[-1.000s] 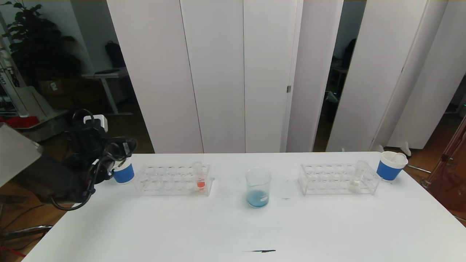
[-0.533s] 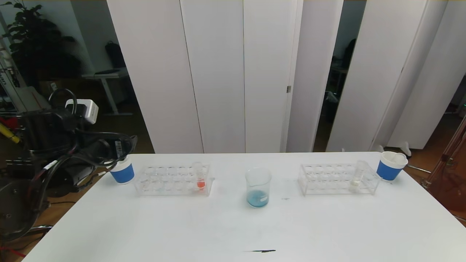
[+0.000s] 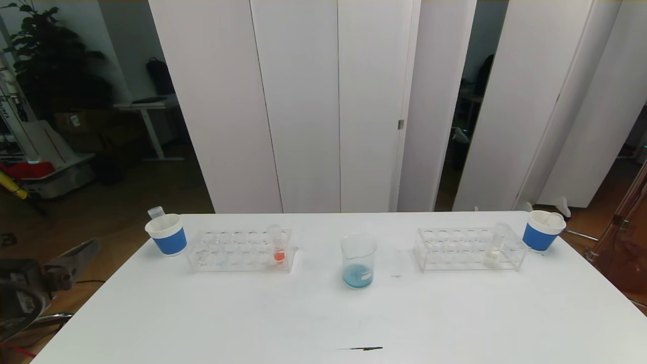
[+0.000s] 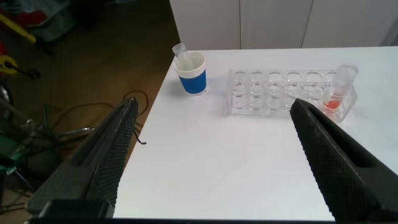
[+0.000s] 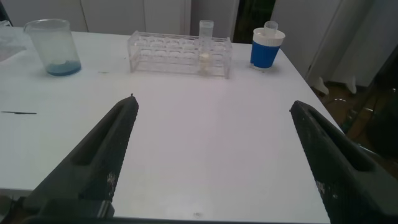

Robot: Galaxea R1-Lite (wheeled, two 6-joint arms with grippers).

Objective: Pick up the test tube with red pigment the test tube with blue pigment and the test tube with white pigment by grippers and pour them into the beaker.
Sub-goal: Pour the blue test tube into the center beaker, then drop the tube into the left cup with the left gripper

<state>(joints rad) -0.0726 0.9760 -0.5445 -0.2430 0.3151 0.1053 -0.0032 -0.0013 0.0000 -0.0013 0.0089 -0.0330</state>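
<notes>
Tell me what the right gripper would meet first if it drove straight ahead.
Probably the clear plastic rack holding the test tube with white pigment; only bare white table lies before it, though depth is uncertain.

The beaker (image 3: 359,260) stands mid-table (image 3: 323,323). A rack (image 3: 240,250) to its left holds one tube (image 3: 277,245) at the end nearest the beaker, a cup (image 3: 166,233) beyond at the table's left edge. A second rack (image 3: 470,247) with its tube (image 3: 498,242) sits right, a second cup (image 3: 542,230) near the far right corner.
</notes>
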